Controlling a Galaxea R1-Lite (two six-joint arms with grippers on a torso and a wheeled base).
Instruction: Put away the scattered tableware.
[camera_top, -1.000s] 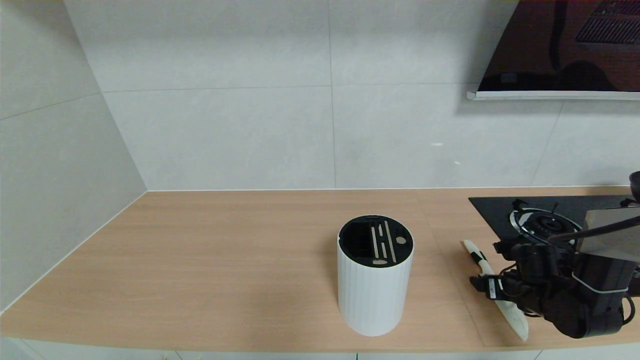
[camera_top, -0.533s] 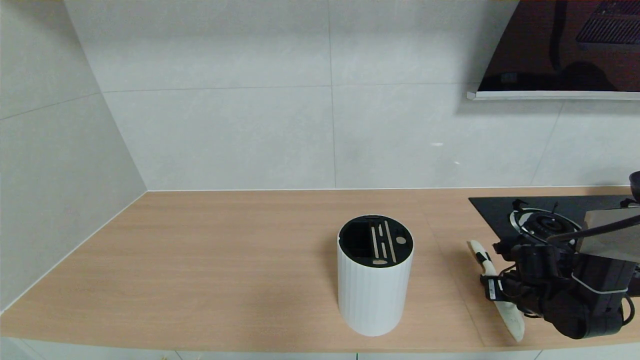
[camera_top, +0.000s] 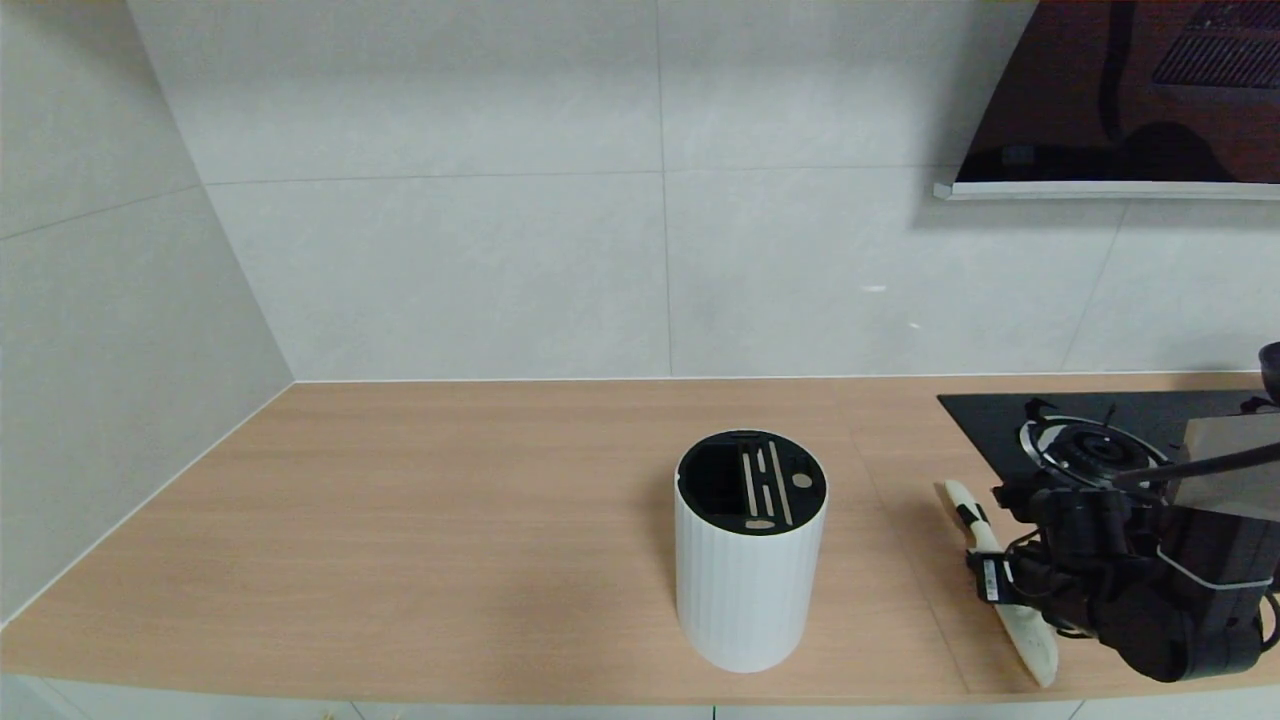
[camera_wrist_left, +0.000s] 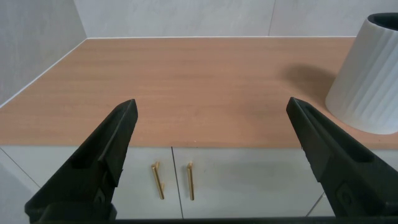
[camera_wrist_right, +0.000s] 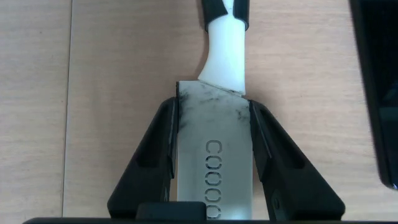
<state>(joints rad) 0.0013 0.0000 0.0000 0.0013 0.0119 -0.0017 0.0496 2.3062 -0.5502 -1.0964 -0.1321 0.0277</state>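
Observation:
A white knife (camera_top: 1030, 637) with a cream handle and a black band lies near the counter's front right corner, handle pointing to the wall. My right gripper (camera_top: 1000, 585) is shut on the knife (camera_wrist_right: 214, 134), one finger on each side of the marbled blade. A white ribbed knife holder (camera_top: 750, 570) with a slotted black top stands mid-counter, left of the knife. My left gripper (camera_wrist_left: 211, 109) hangs open by the counter's front edge, with the holder (camera_wrist_left: 367, 81) off to one side.
A black gas hob (camera_top: 1060, 425) lies just behind the right gripper, and its edge (camera_wrist_right: 382, 93) runs beside the knife. A range hood (camera_top: 1130, 100) hangs above. Tiled walls close the back and left. Cabinet doors with gold handles (camera_wrist_left: 158, 180) sit below the wooden counter (camera_top: 450, 520).
The knife's handle end has swung slightly to the right with my right gripper on it. The holder has stayed put.

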